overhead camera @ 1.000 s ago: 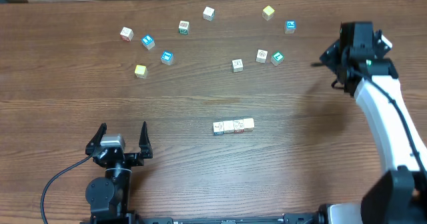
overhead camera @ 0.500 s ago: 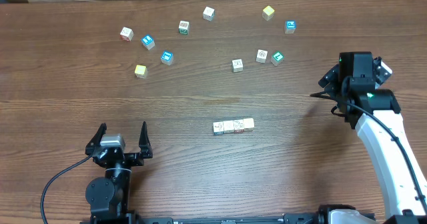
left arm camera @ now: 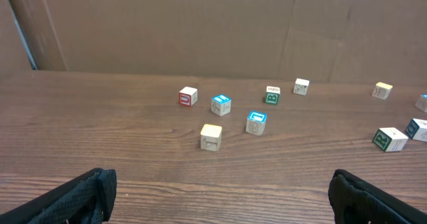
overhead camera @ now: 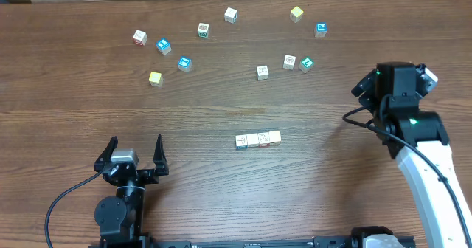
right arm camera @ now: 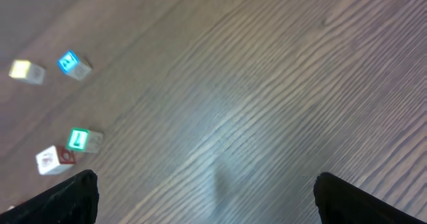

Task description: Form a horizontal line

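Change: the right gripper (right arm camera: 205, 179) and its arm (overhead camera: 424, 141) sit lower in the overhead view than a second ago, drawn back from the far cubes toward the near edge. The left gripper (overhead camera: 136, 142) and every cube lie where they were.
Left gripper: released, fingers spread wide with nothing between them, well above the table (overhead camera: 332, 189) near its front edge.
Right gripper: released too. Its two fingers show in the bottom corners of the wrist view, with only bare wood between them.
Count, arms: two.
Count, line: one line (overhead camera: 258, 139) of four touching cubes, running left to right.
Count, loose cubes: eleven loose cubes (overhead camera: 184, 63) are scattered across the far half of the table. The right wrist view catches four of them, and the left wrist view about ten, some cut by the frame edge.
Line to left gripper: it lies to that gripper's right and level with its fingertips in the overhead view, well apart from them.
Line to right gripper: it lies to that gripper's left and nearer the front edge, well apart.
Line to loose cubes: it lies nearer the front than all of them and touches none.
Wrist views: neither shows the line.
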Available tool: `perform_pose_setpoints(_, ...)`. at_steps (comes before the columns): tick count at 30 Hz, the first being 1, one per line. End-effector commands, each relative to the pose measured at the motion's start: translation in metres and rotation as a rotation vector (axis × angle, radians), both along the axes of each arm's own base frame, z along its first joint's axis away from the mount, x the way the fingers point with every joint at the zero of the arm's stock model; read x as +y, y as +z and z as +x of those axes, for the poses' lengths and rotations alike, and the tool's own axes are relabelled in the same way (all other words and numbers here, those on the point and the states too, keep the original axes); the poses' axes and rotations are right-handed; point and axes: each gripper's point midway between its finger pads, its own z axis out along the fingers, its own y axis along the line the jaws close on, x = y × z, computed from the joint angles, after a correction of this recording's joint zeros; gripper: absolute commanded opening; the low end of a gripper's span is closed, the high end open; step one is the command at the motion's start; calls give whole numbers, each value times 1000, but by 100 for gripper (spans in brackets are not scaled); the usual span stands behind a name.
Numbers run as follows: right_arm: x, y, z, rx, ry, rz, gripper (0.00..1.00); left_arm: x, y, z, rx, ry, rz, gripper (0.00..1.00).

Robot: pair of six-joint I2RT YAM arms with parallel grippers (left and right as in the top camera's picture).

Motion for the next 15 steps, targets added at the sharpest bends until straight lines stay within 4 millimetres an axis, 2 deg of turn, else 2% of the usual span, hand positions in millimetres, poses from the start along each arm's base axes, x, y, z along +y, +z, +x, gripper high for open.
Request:
perform_pose_setpoints(1,-2,6,3,-58,10,-25,100,0,0,0,-4,2,26,100)
perform_pose_setpoints(3,8,8,19,-132,97,-30,100,0,0,0,-4,2,26,99)
perform_pose_setpoints(5,28,13,39,-247,250,-24,100,0,0,0,-5,2,26,100)
perform_pose_setpoints(8,55,23,51,-413,422,-8,100,0,0,0,-4,2,26,100)
perform_pose_setpoints(12,69,27,43,-586,497,1,100,0,0,0,-5,1,26,100)
perform_pose_setpoints(15,67,12,31,-605,486,-9,100,0,0,0,-5,2,27,100)
